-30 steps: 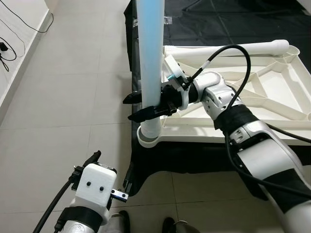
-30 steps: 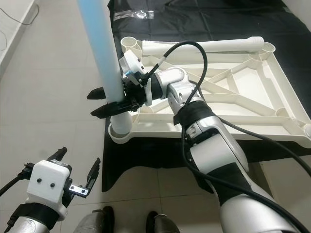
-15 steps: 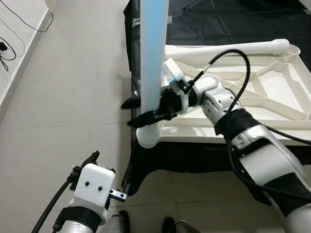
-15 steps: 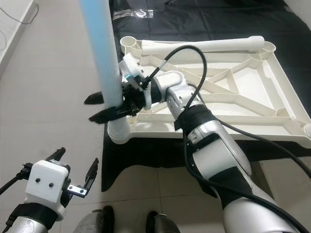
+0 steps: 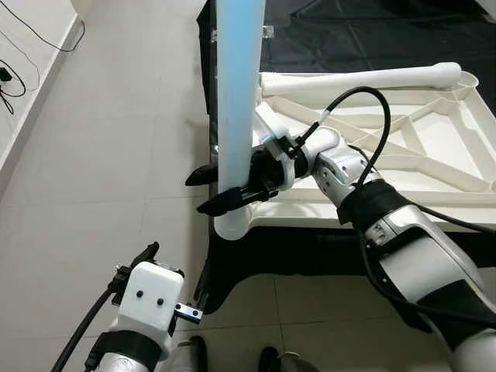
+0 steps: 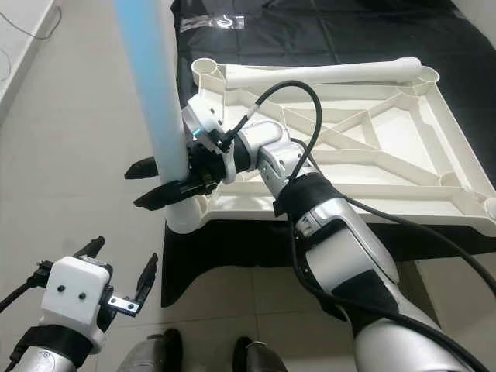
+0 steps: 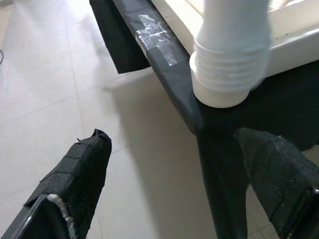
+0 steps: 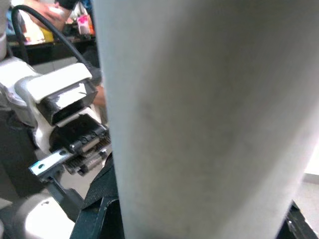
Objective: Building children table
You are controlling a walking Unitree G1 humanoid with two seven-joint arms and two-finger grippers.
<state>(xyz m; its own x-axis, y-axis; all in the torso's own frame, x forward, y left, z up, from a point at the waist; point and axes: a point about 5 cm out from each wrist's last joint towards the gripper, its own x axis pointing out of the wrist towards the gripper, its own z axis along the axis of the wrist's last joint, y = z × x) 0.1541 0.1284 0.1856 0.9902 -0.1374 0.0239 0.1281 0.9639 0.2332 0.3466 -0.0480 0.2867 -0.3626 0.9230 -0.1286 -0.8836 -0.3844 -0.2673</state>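
A white children's table top (image 5: 434, 155) lies upside down on a black mat (image 5: 372, 31). A long pale-blue and white table leg (image 5: 236, 93) stands upright at its near left corner. My right gripper (image 5: 198, 194) is shut on this leg low down, one black finger on each side and the tips reaching past it to the left. In the left wrist view the leg's ribbed lower end (image 7: 224, 79) is held over the table top's corner socket. My left gripper (image 7: 174, 169) hangs open low at the near left, over bare floor tiles.
A second white leg (image 5: 364, 77) lies along the table top's far edge. A strip of clear tape is stuck on the mat behind. Cables (image 5: 15, 77) trail along the wall on the far left. Bare tiled floor (image 5: 116, 155) spreads to the left.
My right gripper and the leg's lower end have shifted a little to the left and toward me. The left arm has stayed put.
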